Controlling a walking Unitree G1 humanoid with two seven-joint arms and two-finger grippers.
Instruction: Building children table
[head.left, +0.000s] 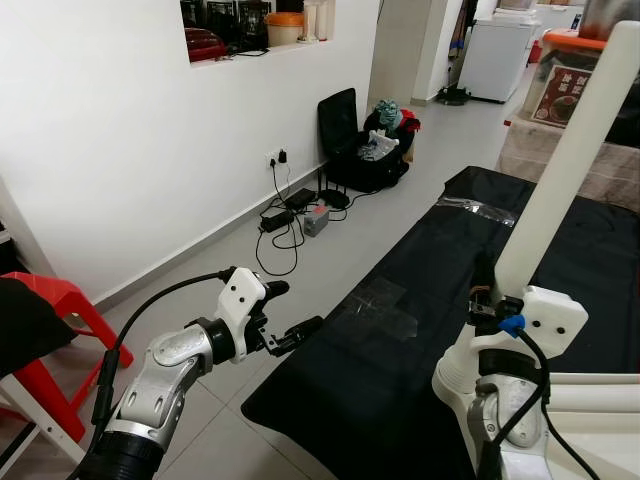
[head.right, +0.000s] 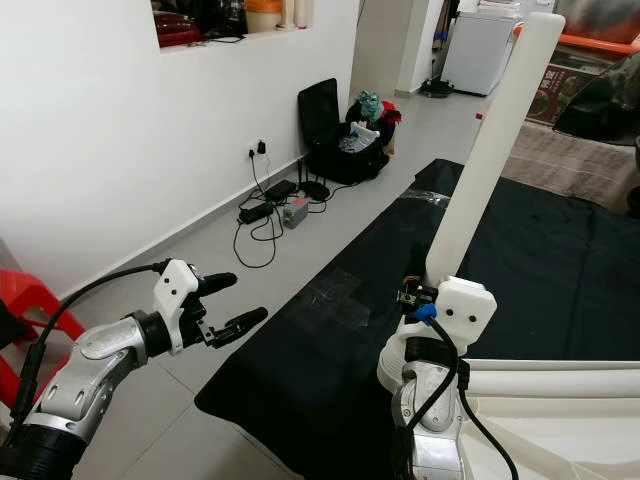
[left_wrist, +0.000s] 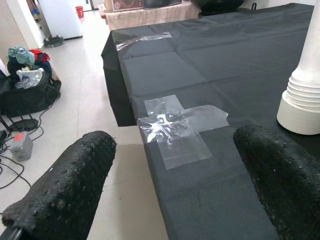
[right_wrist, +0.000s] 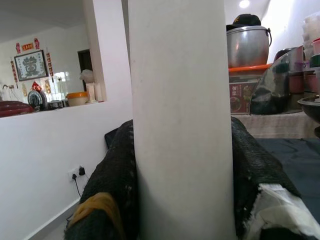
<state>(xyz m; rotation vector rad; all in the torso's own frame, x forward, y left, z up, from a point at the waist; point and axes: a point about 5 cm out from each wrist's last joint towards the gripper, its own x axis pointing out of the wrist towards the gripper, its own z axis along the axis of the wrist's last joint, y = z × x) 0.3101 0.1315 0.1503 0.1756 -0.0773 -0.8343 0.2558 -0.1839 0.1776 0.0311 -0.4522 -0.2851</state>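
Right wrist view shows the right gripper (right_wrist: 182, 200) clamping a white table leg (head.left: 570, 160), still unattached, while the left gripper (head.left: 290, 315) gapes empty.

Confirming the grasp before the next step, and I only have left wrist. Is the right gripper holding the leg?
Observer: Yes. The right gripper has a finger on each side of the white leg.
Operator: Is the leg upright?
Observer: No, it's tilted, leaning up and towards the robot's right over the black cloth.
Operator: Any other table parts nearby?
Observer: More white parts lie low on the right, beside the right arm. I can't tell which pieces they are.
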